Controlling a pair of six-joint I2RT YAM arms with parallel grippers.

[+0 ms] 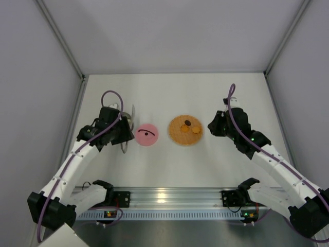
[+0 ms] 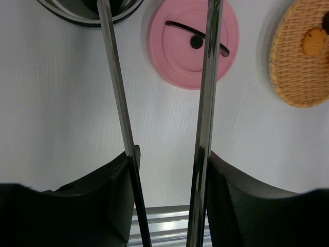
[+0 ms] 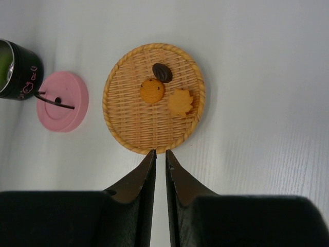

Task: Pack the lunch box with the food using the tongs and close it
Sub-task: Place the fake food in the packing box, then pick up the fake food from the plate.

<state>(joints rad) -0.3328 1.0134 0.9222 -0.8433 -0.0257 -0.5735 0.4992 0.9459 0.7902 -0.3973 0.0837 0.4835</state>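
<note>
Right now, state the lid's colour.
The lid is pink with a black curved mark; best in the left wrist view.

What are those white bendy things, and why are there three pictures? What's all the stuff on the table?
They are two robot arms, a left arm and a right arm. Each ends in a two-finger pincher called a gripper. One picture comes from a camera up high, looking down on both arms. The other two come from little cameras on the wrists, so the dark shapes at the bottom are the robot's own fingers.

On the white table are a pink lid, a dark tin beside it, and an orange woven plate. The plate carries a round toy cookie, a leaf-shaped toy cookie and a dark brown oval piece.

The left gripper squeezes silver tongs, which point toward the tin and lid. The right gripper is nearly closed, holds nothing, and hovers near the plate's edge.
</note>
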